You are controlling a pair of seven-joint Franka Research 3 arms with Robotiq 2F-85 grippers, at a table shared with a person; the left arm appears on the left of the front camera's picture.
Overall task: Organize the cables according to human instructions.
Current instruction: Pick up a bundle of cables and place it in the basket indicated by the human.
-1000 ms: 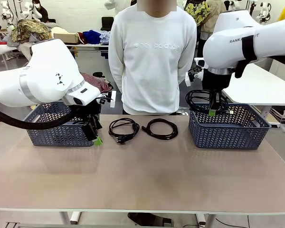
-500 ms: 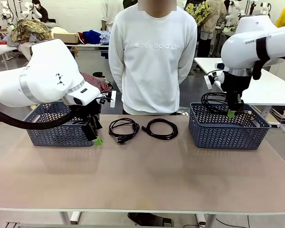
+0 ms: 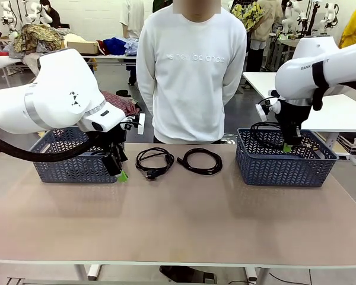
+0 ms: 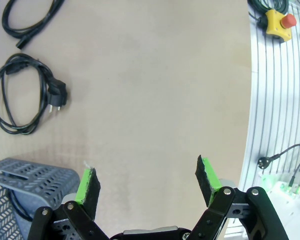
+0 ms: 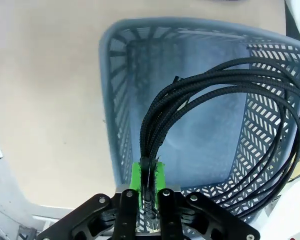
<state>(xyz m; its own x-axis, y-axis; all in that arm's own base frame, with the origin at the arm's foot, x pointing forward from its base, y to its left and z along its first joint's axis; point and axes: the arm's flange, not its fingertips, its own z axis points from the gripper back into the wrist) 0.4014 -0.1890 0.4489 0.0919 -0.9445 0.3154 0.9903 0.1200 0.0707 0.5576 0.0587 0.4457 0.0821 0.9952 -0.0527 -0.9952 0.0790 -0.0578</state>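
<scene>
Stillness marks the left gripper (image 3: 120, 169): as a second ago, it hangs far left of the right basket (image 3: 285, 169), jaws spread wide over bare table (image 3: 178, 219), just beside the left basket (image 3: 71, 169). The left loose cable (image 3: 154, 161) and right loose cable (image 3: 203, 160) lie coiled side by side, unmoved, between the two baskets and well left of the right one. The person (image 3: 190, 71) stands behind them, across the table. The right gripper (image 3: 288, 144) has shifted from over the right basket's left end toward its middle and sunk lower. Its jaws are clamped on the held cable (image 3: 264, 132), whose loops trail leftward and hang over the right basket's inside.
</scene>
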